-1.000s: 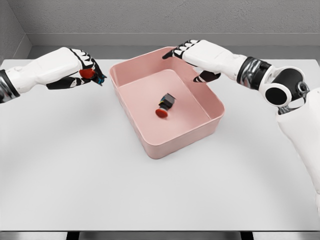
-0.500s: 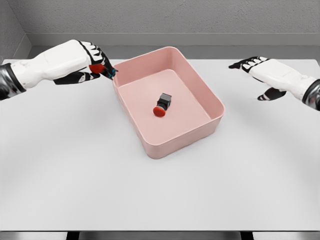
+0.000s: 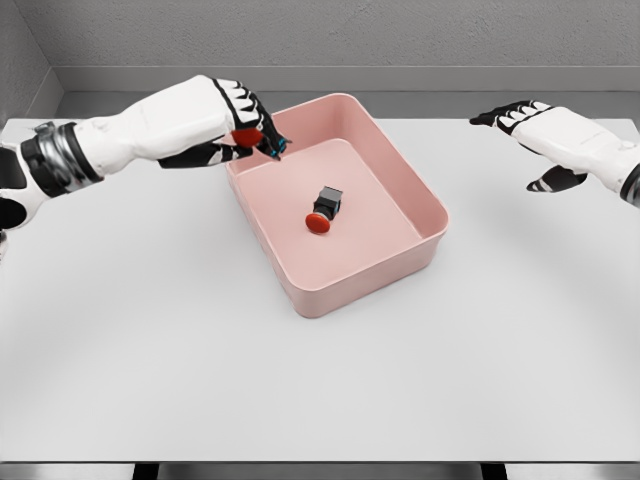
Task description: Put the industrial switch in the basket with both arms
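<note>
While the left robot hand (image 3: 232, 122) pinches a red-capped industrial switch (image 3: 250, 137) in its curled fingers, it hangs over the far left corner of the pink basket (image 3: 428, 205). Inside the basket, a second switch (image 3: 324, 208) with a black body and red button lies on the floor near the middle. The right robot hand (image 3: 545, 135) hovers with fingers spread, holding nothing, over the white table (image 3: 150, 340), well apart from the basket.

Even, bright, diffuse light falls from above, with no glare on the white table (image 3: 200, 380). Shadows are soft and faint (the deepest lies inside the pink basket (image 3: 400, 170) along its walls). Focus is sharp throughout, edges slightly softened by compression, no visible distortion
</note>
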